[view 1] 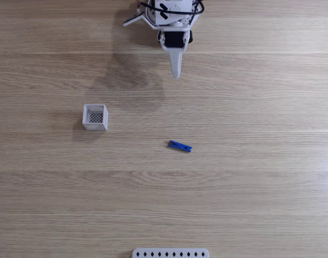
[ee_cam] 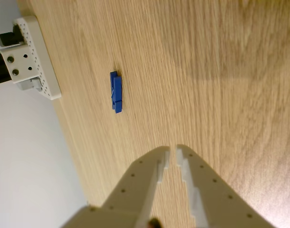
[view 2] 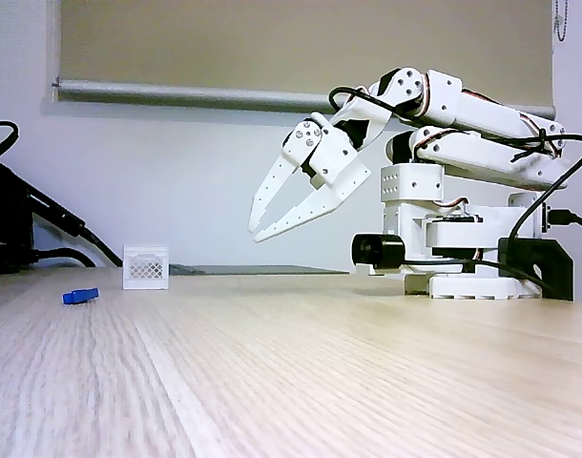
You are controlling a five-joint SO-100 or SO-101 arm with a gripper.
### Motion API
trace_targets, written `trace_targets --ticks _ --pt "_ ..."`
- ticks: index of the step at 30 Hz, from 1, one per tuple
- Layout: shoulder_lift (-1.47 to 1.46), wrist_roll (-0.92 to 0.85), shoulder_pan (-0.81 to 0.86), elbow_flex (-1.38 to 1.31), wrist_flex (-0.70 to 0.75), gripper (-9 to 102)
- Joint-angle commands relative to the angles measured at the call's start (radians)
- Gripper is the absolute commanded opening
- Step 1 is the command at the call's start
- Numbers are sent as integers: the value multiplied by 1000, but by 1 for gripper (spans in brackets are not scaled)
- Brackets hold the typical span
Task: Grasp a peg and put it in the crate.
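Note:
The blue peg [view 1: 179, 145] lies flat on the wooden table near its middle, well in front of my gripper [view 1: 176, 75]. In the wrist view the peg [ee_cam: 116, 92] sits ahead and slightly left of the gripper [ee_cam: 173, 151], whose fingers stand almost together with nothing between them. The side-on fixed view shows the gripper [view 2: 254, 231] raised above the table and pointing down towards the peg [view 2: 80, 296]. The small white crate [view 1: 94, 127] with its dark mesh bottom stands left of the peg, upright and empty; it also shows far back in the side-on view [view 2: 145, 267].
A flat white strip with diamond holes [view 1: 170, 252] lies at the table's near edge and appears in the wrist view as a perforated plate [ee_cam: 38, 57]. Black cables [view 2: 24, 219] sit at the left. The arm's base [view 2: 463, 239] stands at the right.

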Motion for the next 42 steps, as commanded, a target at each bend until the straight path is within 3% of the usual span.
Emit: trace_targets --ticks 1,21,29,42 --pt "14 -6 -6 -25 -9 -1" --pt "-80 -9 3 -52 -12 -1" --pt "-621 -14 -8 -316 -11 0" --pt "-1460 2 9 -1069 25 -1"
